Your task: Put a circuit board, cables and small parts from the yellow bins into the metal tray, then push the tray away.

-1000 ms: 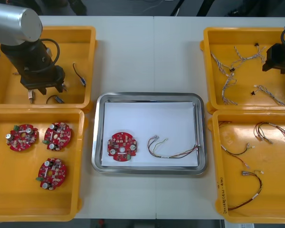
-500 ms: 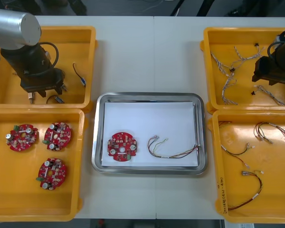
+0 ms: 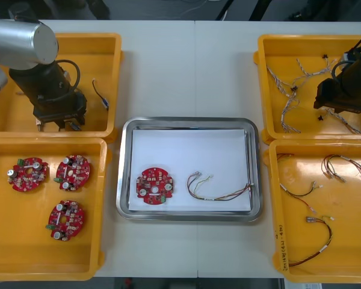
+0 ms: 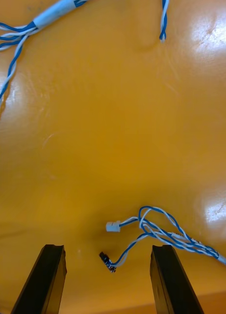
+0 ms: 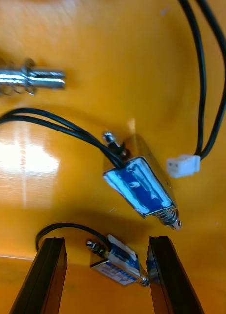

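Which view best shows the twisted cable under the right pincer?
Right wrist view: the blue and white cable lies just beyond the open right pincer's fingers, its white plug plain. In the front view it is a thin strand beside that pincer.

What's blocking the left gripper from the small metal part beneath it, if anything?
Nothing visible. The left gripper is open in the far left yellow bin, the small metal part lying between its fingers. A second metal part and black cable lie beyond them.
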Controlling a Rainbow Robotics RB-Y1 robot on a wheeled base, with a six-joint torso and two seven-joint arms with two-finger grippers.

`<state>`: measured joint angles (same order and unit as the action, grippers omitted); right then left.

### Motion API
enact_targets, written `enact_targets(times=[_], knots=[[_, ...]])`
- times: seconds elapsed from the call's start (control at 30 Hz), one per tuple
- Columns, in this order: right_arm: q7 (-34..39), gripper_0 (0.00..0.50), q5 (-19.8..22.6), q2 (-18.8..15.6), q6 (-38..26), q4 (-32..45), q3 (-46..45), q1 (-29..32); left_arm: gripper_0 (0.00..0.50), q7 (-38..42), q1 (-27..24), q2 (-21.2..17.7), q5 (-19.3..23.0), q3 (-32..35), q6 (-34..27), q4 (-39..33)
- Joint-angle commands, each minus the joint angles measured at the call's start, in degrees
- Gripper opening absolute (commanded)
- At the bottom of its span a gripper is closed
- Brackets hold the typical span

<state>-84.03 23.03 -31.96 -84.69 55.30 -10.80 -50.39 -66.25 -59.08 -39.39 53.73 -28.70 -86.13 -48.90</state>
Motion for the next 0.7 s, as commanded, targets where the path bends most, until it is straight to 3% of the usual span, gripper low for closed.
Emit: enact_targets(times=[0.03,0.3,0.33,0.37,0.4,0.5,0.57,0.6,0.63,0.7], knots=[[1.9,0.500,0.0,0.4,2.4,1.0,2.4,2.0,0.481,-4.9,0.5,0.9,0.9,-2.7,0.9,0.0],[2.5,0.500,0.3,0.8,3.0,1.0,2.4,2.7,0.482,-4.9,0.6,0.9,1.6,-3.3,0.9,0.0],[2.6,0.500,0.3,1.0,3.3,1.0,2.4,2.9,0.353,-5.0,0.6,0.9,1.6,-3.3,1.0,0.0],[2.6,0.500,0.3,1.1,3.3,1.0,2.4,3.0,0.289,-5.0,0.6,0.9,1.7,-3.3,1.0,0.0],[2.9,0.500,0.3,1.2,3.7,1.1,2.4,3.2,0.011,-4.9,0.6,0.9,1.8,-3.3,1.0,0.0],[3.0,0.500,0.3,1.4,3.7,1.1,2.4,3.3,0.000,-5.0,0.6,0.9,2.0,-3.3,1.0,0.0],[3.1,0.422,0.3,1.3,3.7,1.0,2.4,3.3,0.000,-5.0,0.6,0.9,2.1,-3.3,1.1,0.0],[3.2,0.422,0.4,1.4,3.7,1.0,2.4,3.3,0.000,-5.0,0.6,0.9,2.2,-3.3,1.4,0.0],[3.2,0.208,0.5,1.3,3.7,1.1,2.4,3.3,0.000,-4.9,0.6,0.9,2.3,-3.3,1.7,0.0],[3.3,0.066,0.5,1.4,3.6,1.0,2.4,3.3,0.000,-4.9,0.6,0.8,2.3,-3.3,1.9,0.0]])
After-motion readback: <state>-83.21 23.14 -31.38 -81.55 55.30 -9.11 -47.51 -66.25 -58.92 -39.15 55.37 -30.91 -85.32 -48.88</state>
